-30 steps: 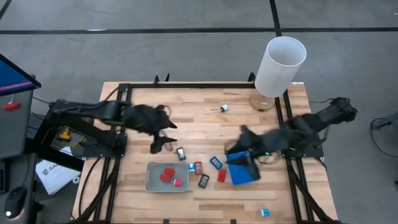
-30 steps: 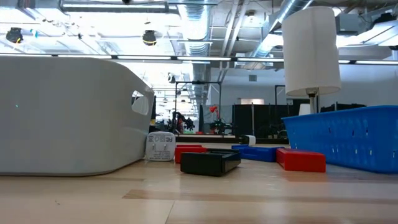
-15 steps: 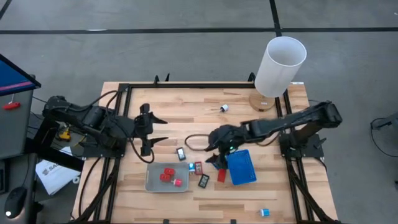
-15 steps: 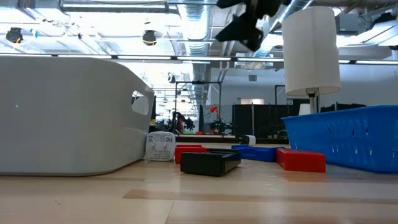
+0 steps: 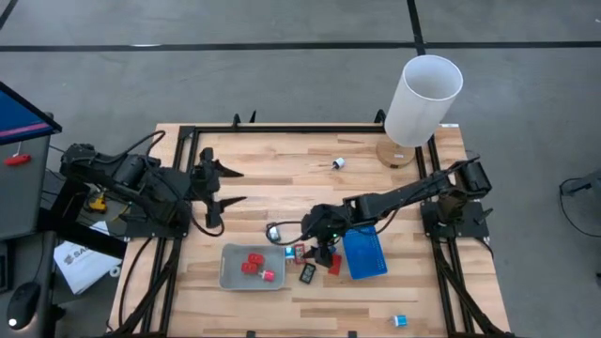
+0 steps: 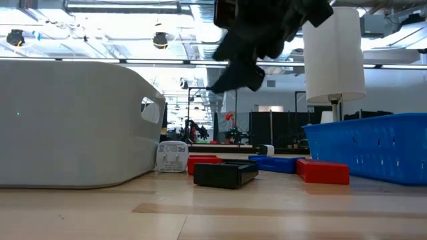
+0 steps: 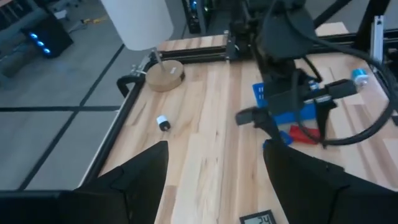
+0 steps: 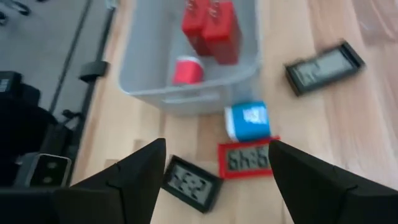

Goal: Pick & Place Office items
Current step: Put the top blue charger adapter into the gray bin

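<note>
- Over the front-middle of the worktop (image 5: 282, 178) the right claw (image 5: 317, 252) hangs above the loose office items, fingers spread wide apart with nothing between them; judged to be lining up a pick, since the wrist view looks down at a slant on the pieces
- Under it, per the right wrist view: a red-framed display piece (image 8: 247, 158) with a blue-and-white bit (image 8: 247, 119) touching its far edge; a black display piece (image 8: 188, 182) just beside; another black display piece (image 8: 324, 67) lies apart, skewed
- The grey tray (image 5: 228, 272) sits near the front edge and already holds red blocks (image 5: 252, 262) and one small red cylinder (image 8: 186, 70); likely the drop point, hence the loose pieces lying close by
- The blue tray (image 5: 364, 252) lies just beside the right claw's reach, a flat red block (image 5: 334, 266) touching or nearly touching its near side; tight quarters there
- The left claw (image 5: 218, 186) waits at the left edge of the worktop, fingers apart, empty; well clear of the cluster
- Strays: a small white bit (image 5: 338, 163) toward the back; a cyan bit (image 5: 399, 321) near the front edge, at risk of being nudged off
- The white cylinder (image 5: 422, 99) stands at the back right corner, out of the way
- Open room: the middle and back of the worktop are bare wood; the short path from cluster to grey tray is open, though the tray wall must be cleared
</note>
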`<action>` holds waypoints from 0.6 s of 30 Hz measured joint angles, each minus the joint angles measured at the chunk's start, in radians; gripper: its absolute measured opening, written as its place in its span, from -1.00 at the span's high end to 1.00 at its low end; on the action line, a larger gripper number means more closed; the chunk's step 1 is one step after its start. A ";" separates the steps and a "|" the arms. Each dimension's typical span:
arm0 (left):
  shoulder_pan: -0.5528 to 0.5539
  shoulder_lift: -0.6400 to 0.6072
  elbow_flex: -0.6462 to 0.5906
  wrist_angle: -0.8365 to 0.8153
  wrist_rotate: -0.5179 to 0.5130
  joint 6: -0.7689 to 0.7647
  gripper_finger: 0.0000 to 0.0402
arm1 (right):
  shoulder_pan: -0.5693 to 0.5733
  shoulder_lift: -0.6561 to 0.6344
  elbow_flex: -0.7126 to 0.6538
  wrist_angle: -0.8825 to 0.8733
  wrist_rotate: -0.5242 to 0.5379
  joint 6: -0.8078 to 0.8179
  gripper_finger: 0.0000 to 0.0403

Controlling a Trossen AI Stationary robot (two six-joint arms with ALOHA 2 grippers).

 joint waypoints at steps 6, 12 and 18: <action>0.006 0.000 0.000 0.005 -0.027 -0.010 -0.29 | -0.003 0.002 0.001 0.023 0.001 -0.042 -0.37; 0.006 0.006 0.000 0.007 -0.071 -0.011 -0.29 | -0.013 0.003 -0.012 0.139 -0.013 -0.023 -0.37; 0.006 0.011 0.000 0.006 -0.092 -0.047 -0.29 | 0.061 -0.004 -0.053 0.523 0.078 -0.198 -0.37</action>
